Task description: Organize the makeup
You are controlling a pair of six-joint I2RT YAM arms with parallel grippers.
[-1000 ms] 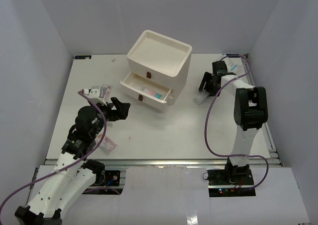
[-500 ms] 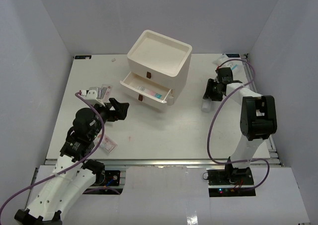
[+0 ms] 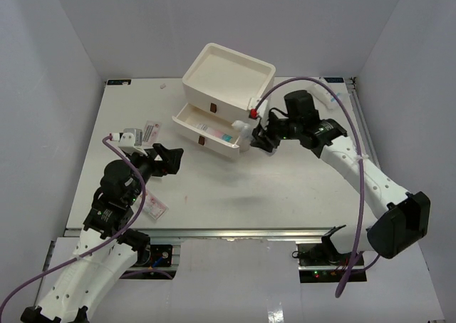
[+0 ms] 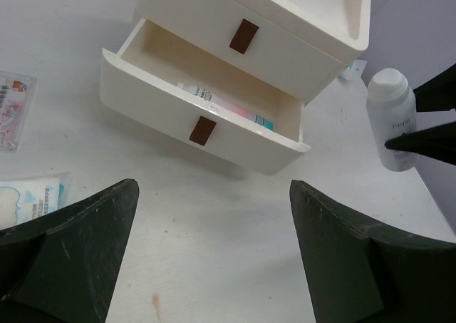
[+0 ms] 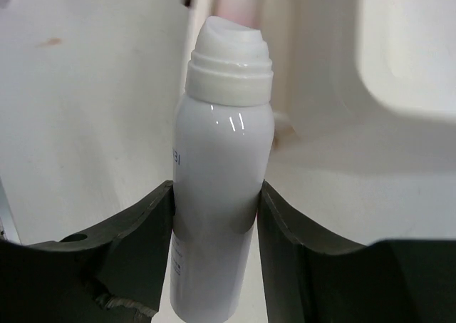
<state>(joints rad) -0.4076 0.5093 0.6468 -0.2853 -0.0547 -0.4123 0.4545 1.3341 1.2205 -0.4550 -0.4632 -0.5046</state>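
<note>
My right gripper (image 5: pixel 217 198) is shut on a white bottle (image 5: pixel 222 173), its pale cap pointing away from the wrist. From above, the bottle (image 3: pixel 242 131) hangs by the right end of the open lower drawer (image 3: pixel 208 132) of the cream box (image 3: pixel 228 77). A white tube with pink and teal print (image 4: pixel 229 107) lies inside that drawer. My left gripper (image 4: pixel 214 266) stands open above bare table, in front of the drawer. Flat sachets (image 4: pixel 13 110) (image 4: pixel 30 198) lie to its left. In the left wrist view the bottle (image 4: pixel 390 120) shows between the right gripper's dark fingers (image 4: pixel 436 139).
The two-drawer box stands at the back middle, its top tray empty. Sachets (image 3: pixel 148 131) (image 3: pixel 156 208) lie on the left of the table. Small white items (image 3: pixel 332 88) sit at the back right corner. Grey walls close in three sides.
My right gripper closed on the bottle at the right side of the table and carried it left to the open drawer. The left arm barely moved.
</note>
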